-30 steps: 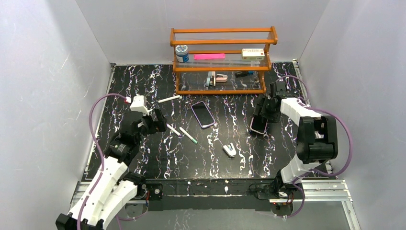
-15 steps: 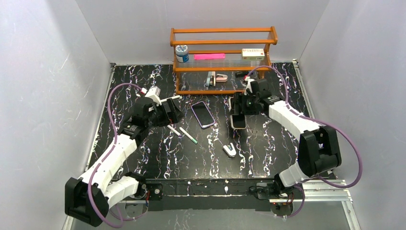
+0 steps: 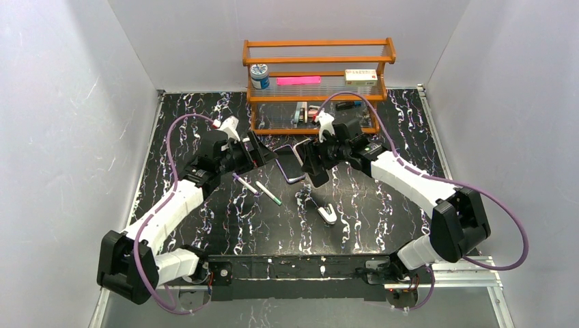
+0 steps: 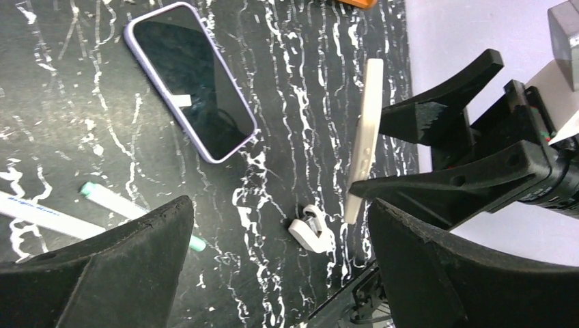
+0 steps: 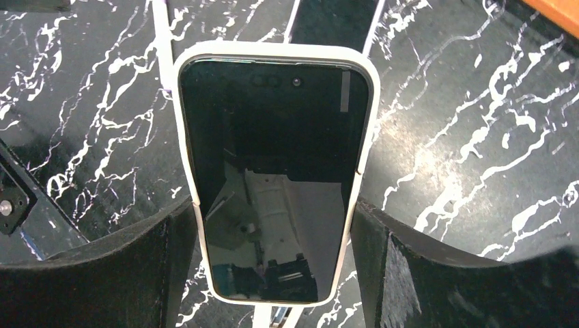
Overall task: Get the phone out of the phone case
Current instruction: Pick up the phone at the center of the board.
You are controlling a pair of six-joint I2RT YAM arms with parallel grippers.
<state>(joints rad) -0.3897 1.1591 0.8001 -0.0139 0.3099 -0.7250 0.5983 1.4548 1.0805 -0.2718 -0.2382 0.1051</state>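
Note:
My right gripper (image 5: 273, 256) is shut on a phone in a cream-white case (image 5: 273, 171), its dark screen facing the wrist camera. In the top view the gripper (image 3: 314, 162) holds this phone (image 3: 319, 174) tilted above the table's middle. My left gripper (image 3: 265, 154) is open and empty, just left of it. In the left wrist view the open fingers (image 4: 280, 208) frame the held phone (image 4: 363, 137), seen edge-on between the right gripper's fingers. A second phone in a purple case (image 4: 191, 78) lies flat and screen-up on the table, also in the top view (image 3: 291, 164).
A wooden shelf (image 3: 317, 85) with small items stands at the back. Two pens (image 3: 258, 188) lie left of centre. A white clip (image 3: 327, 213) lies near the front middle, and also shows in the left wrist view (image 4: 311, 232). Grey walls enclose the black marbled table (image 3: 382, 212).
My right gripper has carried the cased phone from the table's right side leftward to the centre. My left arm has reached right toward it, gripper open.

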